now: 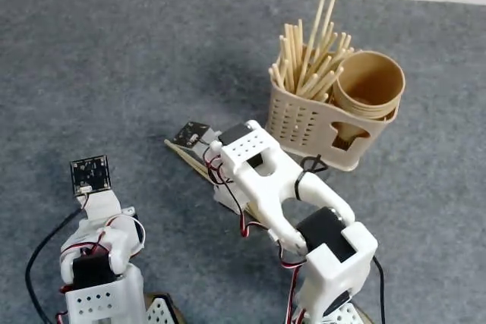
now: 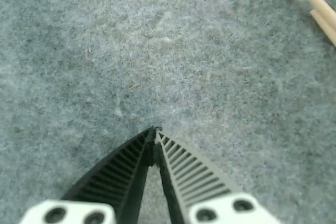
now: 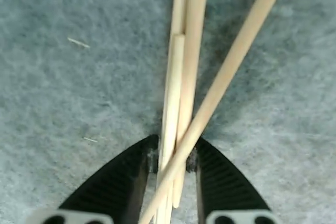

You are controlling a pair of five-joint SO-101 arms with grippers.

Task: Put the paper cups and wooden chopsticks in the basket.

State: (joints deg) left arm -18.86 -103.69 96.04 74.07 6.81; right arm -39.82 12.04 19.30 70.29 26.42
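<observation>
On the grey felt mat (image 1: 114, 73) that covered the table, a beige perforated basket (image 1: 319, 123) stood toward the far right in the high view. Stacked paper cups (image 1: 370, 85) sat in its right compartment. A sheaf of standing chopsticks (image 1: 311, 58) leaned out of the left compartment, a few poking well above the rest. The right arm (image 1: 273, 187) stretched from the near edge up the middle of the table, its wrist just beside the basket's near left corner. A few loose chopsticks (image 1: 184, 157) lay flat on the mat there, their ends showing out from under the wrist. In the right wrist view the right gripper (image 3: 172, 153) had its dark ribbed jaws closed against these sticks, pinching a small bundle of them. One stick crossed the others at a slant, and the bundle ran away from the jaws along the mat. The left arm (image 1: 99, 248) sat at the near left corner, well apart from the basket and the sticks. The left gripper (image 2: 156, 132) had its jaws pressed together at the tips with nothing between them, pointed down at bare mat. The ends of two loose chopsticks (image 2: 315, 3) lay farther off at the edge of that wrist view.
</observation>
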